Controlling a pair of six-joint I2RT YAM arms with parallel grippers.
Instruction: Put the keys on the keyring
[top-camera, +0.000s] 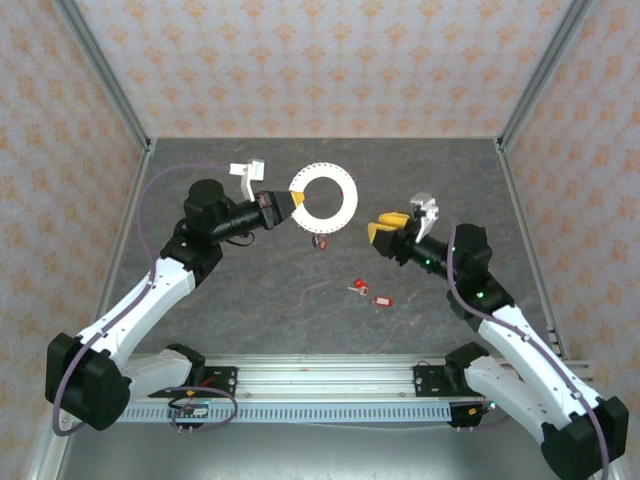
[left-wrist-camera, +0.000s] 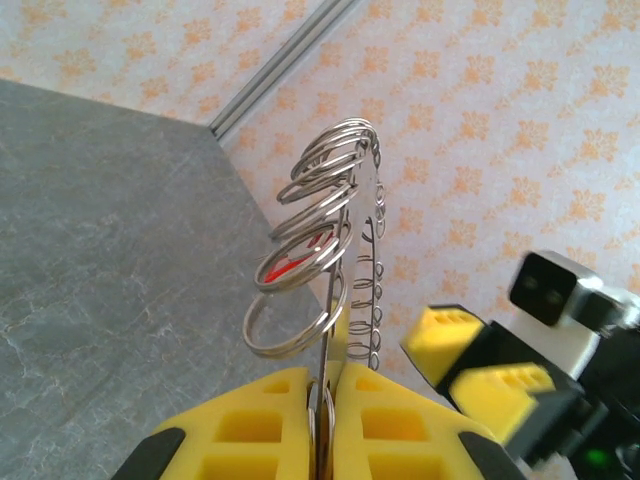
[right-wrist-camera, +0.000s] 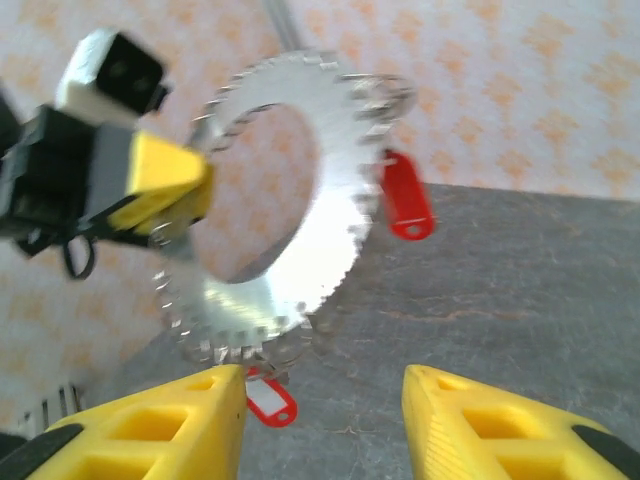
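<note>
The keyring (top-camera: 345, 200) is a pale toothed metal ring held upright above the table, with my left gripper (top-camera: 297, 203) shut on its left rim. From the left wrist I see it edge-on (left-wrist-camera: 345, 250), fringed with split rings and pinched between the yellow fingers (left-wrist-camera: 270, 420). Two red-tagged keys (right-wrist-camera: 405, 195) (right-wrist-camera: 268, 400) hang from the keyring (right-wrist-camera: 335, 200). Two more keys (top-camera: 357, 290) (top-camera: 381, 300) lie on the table in front of it. My right gripper (top-camera: 378, 227) is open and holds nothing, a short way right of the ring, facing it (right-wrist-camera: 322, 400).
The grey table (top-camera: 250, 300) is enclosed by patterned walls with metal corner posts (top-camera: 110, 80). The aluminium base rail (top-camera: 320, 385) runs along the near edge.
</note>
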